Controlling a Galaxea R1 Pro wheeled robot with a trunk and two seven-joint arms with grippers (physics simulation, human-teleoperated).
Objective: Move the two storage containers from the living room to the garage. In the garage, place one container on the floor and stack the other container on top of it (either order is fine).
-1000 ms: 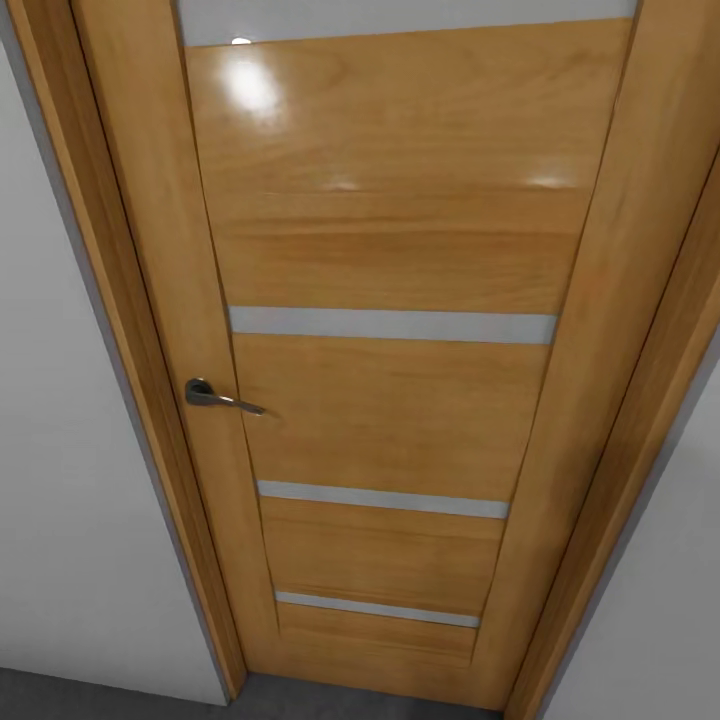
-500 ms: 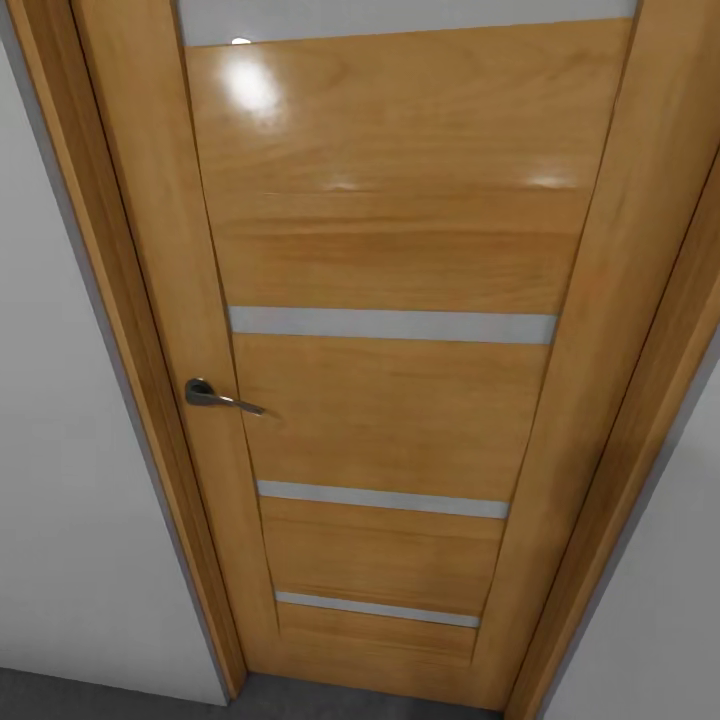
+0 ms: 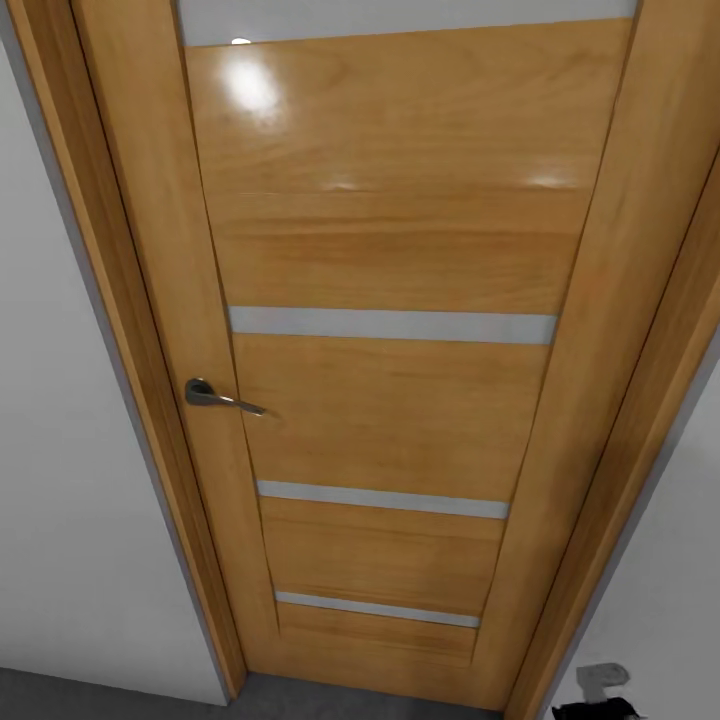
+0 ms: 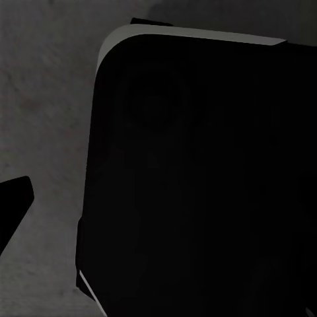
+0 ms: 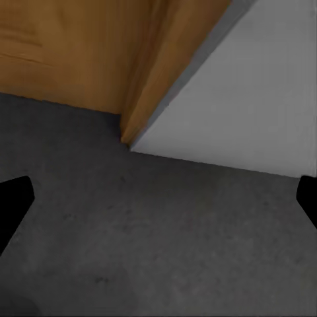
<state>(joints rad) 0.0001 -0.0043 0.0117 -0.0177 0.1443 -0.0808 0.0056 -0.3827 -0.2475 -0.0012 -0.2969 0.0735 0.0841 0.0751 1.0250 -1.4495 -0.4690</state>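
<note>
The two storage containers are out of view. A closed wooden door (image 3: 390, 400) with pale horizontal strips and a metal lever handle (image 3: 215, 396) stands straight in front of me. My right gripper (image 5: 158, 211) is open over the dark grey concrete floor (image 5: 132, 257), near the foot of the door frame (image 5: 142, 112), with nothing between its fingers. My left gripper (image 4: 158, 211) hangs low over the same grey floor (image 4: 46, 99) beside my own dark base (image 4: 198, 185). One of its fingertips (image 4: 13, 201) shows far out at the edge, and it holds nothing.
White walls (image 3: 70, 450) flank the door on both sides. The wooden frame (image 3: 620, 400) is close on the right. Part of my right arm (image 3: 600, 690) shows at the lower right corner of the head view. A strip of grey floor (image 3: 100, 695) lies at the door's foot.
Part of my right arm has come up into the lower right corner of the head view. The door and the view itself have not shifted.
</note>
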